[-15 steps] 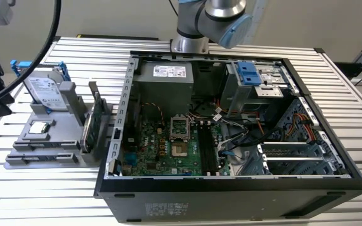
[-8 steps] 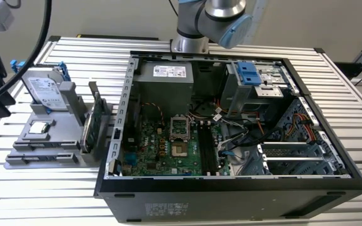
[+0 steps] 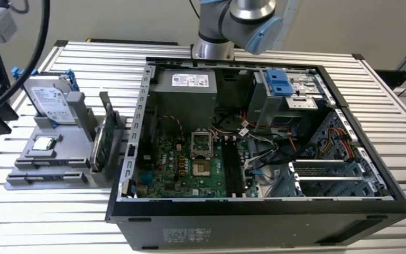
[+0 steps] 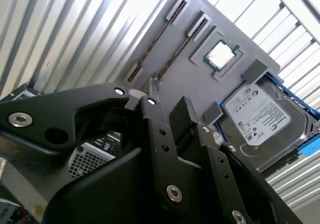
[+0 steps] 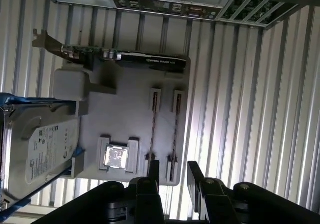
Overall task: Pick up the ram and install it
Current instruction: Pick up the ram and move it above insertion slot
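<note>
While hand (image 5: 174, 176) hangs open and holds nothing, ram (image 5: 175, 134) stands on edge in grey holder (image 3: 48, 179) on worktop (image 3: 372, 79), left side of exterior view, beside computer case (image 3: 259, 222). Ram's long side points straight at gap between hand's fingers (image 5: 196, 176).

arm (image 3: 240, 24): left edge of exterior view | jaws: apart, empty, in both wrist views
</note>
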### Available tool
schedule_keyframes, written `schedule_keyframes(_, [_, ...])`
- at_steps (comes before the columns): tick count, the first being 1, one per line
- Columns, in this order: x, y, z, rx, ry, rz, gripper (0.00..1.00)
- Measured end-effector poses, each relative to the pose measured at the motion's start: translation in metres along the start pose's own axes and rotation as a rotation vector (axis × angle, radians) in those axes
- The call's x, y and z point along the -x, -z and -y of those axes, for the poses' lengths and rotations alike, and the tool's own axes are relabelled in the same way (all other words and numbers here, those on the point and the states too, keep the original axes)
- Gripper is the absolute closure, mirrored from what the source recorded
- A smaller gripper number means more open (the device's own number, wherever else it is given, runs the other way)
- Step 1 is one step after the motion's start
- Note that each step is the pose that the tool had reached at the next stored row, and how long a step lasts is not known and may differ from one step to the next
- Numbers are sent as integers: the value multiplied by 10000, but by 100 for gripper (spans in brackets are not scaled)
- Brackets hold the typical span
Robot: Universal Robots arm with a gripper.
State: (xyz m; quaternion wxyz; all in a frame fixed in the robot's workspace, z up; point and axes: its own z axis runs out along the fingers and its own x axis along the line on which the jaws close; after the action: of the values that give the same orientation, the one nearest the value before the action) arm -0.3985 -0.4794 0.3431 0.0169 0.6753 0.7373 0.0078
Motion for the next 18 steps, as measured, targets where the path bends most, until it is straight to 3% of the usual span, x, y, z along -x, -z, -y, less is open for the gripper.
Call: schedule_keyframes(18, [-2, -156, 5, -3, -264, 10, 0])
